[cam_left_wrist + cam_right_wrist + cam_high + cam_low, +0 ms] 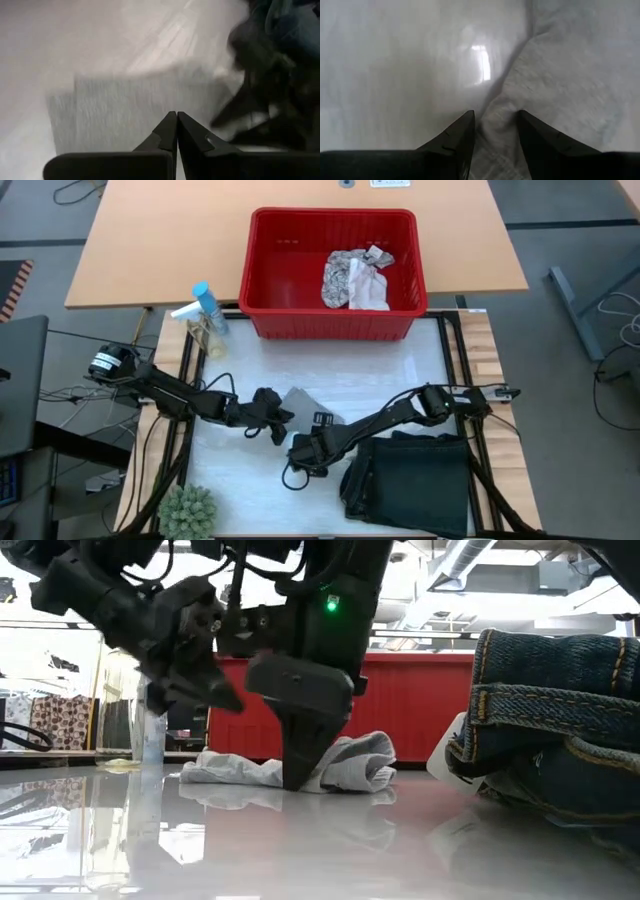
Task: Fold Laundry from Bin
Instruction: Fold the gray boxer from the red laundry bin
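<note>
A small pale grey cloth (300, 400) lies crumpled on the white table top (250, 480), in front of the red bin (330, 215). My right gripper (495, 122) is open and points steeply down at the cloth's near side (340, 765), its fingers astride a raised fold. My left gripper (176, 122) is shut and empty, raised above the table just left of the cloth (115, 107). A dark folded garment (410, 480) lies flat at the near right. A leaf-patterned cloth (342, 278) and a whitish cloth (372, 288) lie in the bin. My right gripper comes at the grey cloth from above, slanting, with one finger on each side of a raised fold at the cloth's edge (495, 112). The jaws stand apart. The fingertip (300, 775) reaches down to the cloth, which lies slack on the table; whether the fingers touch it I cannot tell.
A spray bottle (205, 305) stands at the far left of the table top and a small green plant (190, 510) at the near left corner. The folded dark garment (550, 730) fills the near right. The bin's red wall (420, 700) closes off the far side.
</note>
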Controlling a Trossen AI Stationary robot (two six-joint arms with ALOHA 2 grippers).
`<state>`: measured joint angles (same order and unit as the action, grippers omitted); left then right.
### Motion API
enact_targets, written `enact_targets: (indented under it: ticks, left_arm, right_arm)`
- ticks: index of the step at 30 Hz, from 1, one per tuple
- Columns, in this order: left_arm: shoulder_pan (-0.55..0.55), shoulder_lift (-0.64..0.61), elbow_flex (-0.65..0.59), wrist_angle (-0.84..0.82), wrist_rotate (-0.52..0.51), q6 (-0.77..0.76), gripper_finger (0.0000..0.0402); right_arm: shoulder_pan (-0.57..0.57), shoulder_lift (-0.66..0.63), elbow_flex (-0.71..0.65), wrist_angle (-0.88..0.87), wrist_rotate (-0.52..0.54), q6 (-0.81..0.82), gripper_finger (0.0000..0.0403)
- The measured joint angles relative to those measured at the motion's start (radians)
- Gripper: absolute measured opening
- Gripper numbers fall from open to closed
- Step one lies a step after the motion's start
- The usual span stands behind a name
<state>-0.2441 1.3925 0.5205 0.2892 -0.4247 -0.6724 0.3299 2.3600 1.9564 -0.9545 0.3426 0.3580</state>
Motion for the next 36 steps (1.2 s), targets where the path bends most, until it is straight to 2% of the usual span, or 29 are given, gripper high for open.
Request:
enact_targets:
  ticks: [5, 8, 16, 19, 23, 30, 34, 36]
  left_arm:
    - [0.054, 0.071, -0.001, 0.005, 0.07, 0.098, 0.0]
    - [0.077, 0.129, -0.001, 0.012, 0.066, 0.111, 0.0]
    - [0.107, 0.224, 0.006, -0.117, 0.084, -0.038, 0.0]
    - [0.095, 0.221, 0.007, -0.195, 0.067, -0.128, 0.0]
    - [0.072, 0.208, 0.006, -0.22, 0.065, -0.236, 0.0]
    - [0.045, 0.206, 0.004, -0.236, 0.069, -0.541, 0.0]
    - [0.015, 0.208, 0.003, -0.226, 0.061, -0.716, 0.0]
    - [-0.008, 0.209, 0.001, -0.216, 0.045, -0.824, 0.0]
  right_arm:
    - [0.009, -0.005, 0.0, 0.013, -0.037, -0.099, 0.0176]
    - [0.011, -0.005, 0.0, 0.012, -0.068, -0.12, 0.0176]
    - [0.016, -0.032, 0.0, -0.046, -0.073, -0.018, 0.0176]
    - [0.017, -0.046, 0.0, -0.088, -0.046, 0.022, 0.0176]
    - [0.017, -0.081, 0.0, -0.11, -0.027, 0.048, 0.0176]
    - [0.007, -0.197, 0.0, -0.135, 0.033, 0.104, 0.0175]
    - [-0.007, -0.266, 0.0, -0.141, -0.033, 0.194, 0.0175]
    - [-0.007, -0.297, 0.001, -0.149, -0.055, 0.304, 0.0175]
